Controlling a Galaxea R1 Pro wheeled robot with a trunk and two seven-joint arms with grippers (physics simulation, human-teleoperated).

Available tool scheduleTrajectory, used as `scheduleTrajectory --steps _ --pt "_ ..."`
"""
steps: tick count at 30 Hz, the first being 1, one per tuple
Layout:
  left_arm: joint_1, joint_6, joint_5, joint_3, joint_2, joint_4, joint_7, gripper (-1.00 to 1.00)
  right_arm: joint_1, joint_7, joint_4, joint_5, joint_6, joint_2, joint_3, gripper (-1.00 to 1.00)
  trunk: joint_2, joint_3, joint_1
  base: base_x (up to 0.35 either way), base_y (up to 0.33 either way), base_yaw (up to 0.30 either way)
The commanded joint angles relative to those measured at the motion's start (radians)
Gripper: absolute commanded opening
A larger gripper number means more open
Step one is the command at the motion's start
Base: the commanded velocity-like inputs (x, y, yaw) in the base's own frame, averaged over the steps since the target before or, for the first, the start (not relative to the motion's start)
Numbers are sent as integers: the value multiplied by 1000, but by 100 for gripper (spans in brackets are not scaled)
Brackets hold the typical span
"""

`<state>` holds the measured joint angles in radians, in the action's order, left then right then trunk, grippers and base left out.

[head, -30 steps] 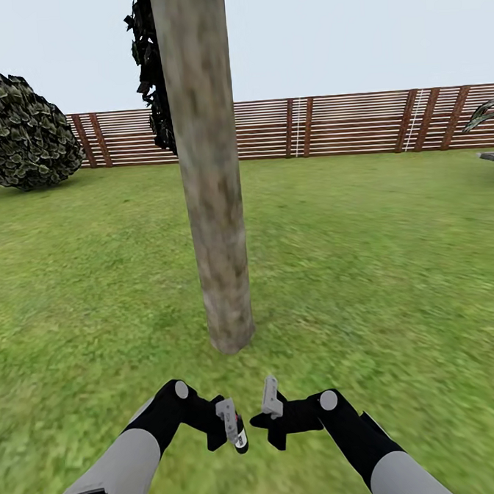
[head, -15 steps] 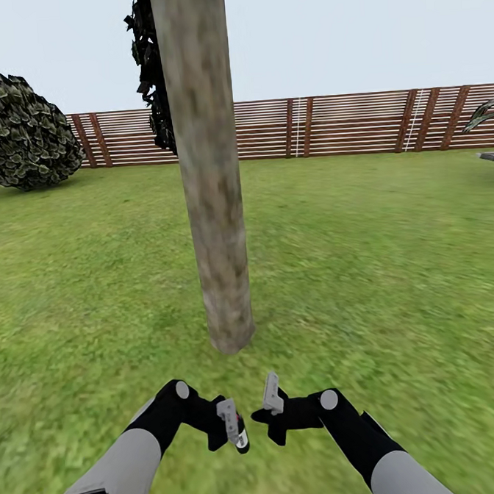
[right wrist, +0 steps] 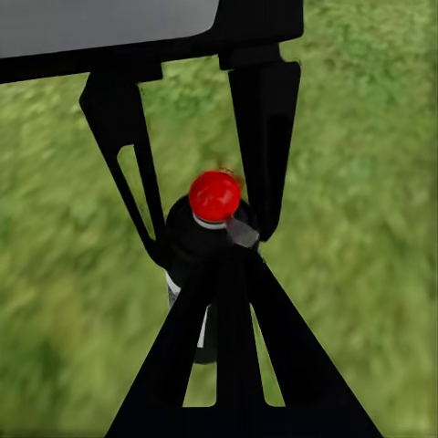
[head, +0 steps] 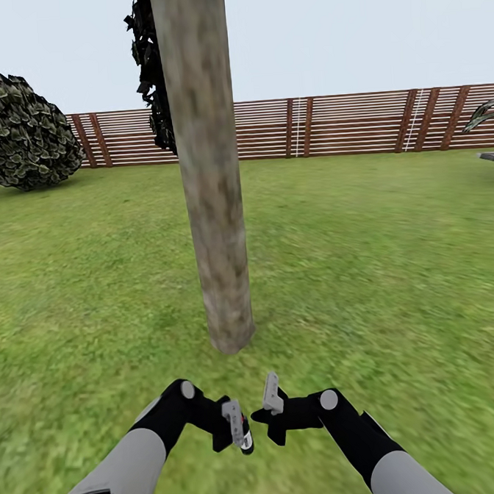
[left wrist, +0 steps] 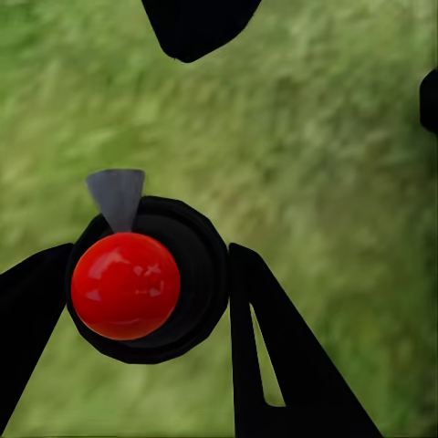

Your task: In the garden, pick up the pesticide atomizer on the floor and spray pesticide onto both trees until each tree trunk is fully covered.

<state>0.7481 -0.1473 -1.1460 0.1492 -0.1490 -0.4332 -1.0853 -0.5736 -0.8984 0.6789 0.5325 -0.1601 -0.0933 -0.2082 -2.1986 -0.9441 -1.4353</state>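
The left end effector is clamped on the pesticide atomizer, red top between both fingers. The right end effector, just beside it, is closed and empty. The tree trunk stands ahead of both, with open grass on either side.

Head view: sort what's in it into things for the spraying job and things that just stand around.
For the job:
pesticide atomizer, clamped in the left gripper
tree trunk, straight ahead on the grass
right gripper, near the atomizer

Just standing around:
round bush
wooden fence
dark columnar tree behind the trunk
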Motion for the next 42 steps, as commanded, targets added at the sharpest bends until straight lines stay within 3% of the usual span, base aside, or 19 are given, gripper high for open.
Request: scheduleTrajectory --steps 1,42 --pt "1 -9 -10 -2 -1 -1 -2 -100 0 -1 1 11 -9 0 1 -100 0 -1 0 0 0 0" --pt "2 -12 2 -13 -24 -1 -2 -100 0 -1 1 11 -9 0 1 -100 0 -1 0 0 0 0"
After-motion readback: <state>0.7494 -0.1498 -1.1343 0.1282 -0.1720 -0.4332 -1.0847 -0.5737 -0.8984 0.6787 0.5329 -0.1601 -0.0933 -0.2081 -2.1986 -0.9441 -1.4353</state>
